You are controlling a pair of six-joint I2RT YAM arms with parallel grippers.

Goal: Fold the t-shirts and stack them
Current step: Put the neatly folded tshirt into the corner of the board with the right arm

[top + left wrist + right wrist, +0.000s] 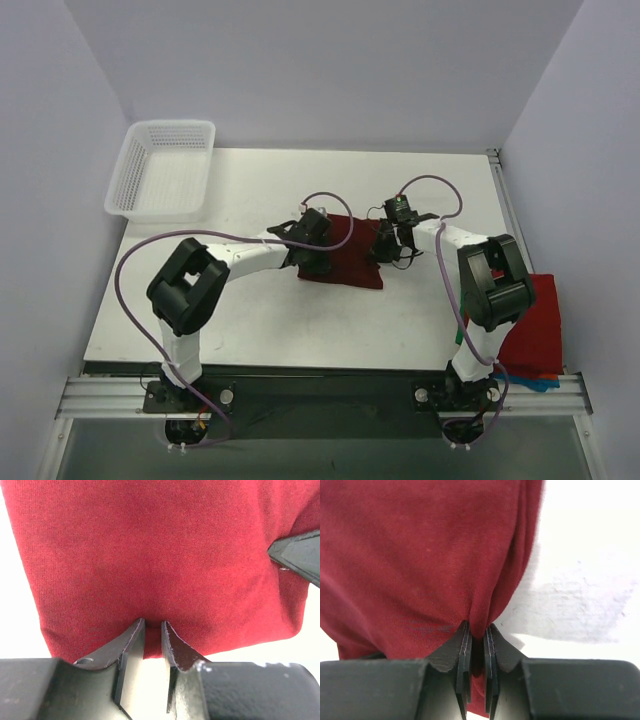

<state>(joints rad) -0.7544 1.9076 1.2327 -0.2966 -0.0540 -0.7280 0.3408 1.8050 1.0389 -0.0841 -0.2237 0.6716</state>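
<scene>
One maroon t-shirt (352,262), centre of the desk (300,330); we judge it soft, limp, best pinched at its edges. Right hand (477,630) clamped on a side fold; left hand (152,627) narrowly parted at the hem, grip unclear.

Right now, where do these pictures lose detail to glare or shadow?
Left wrist view: the white table is blown out, while the dark maroon cloth t-shirt shows its weave sharply. Right wrist view: table also glaring, with one grey shadow patch. Top view: even, soft light.
</scene>
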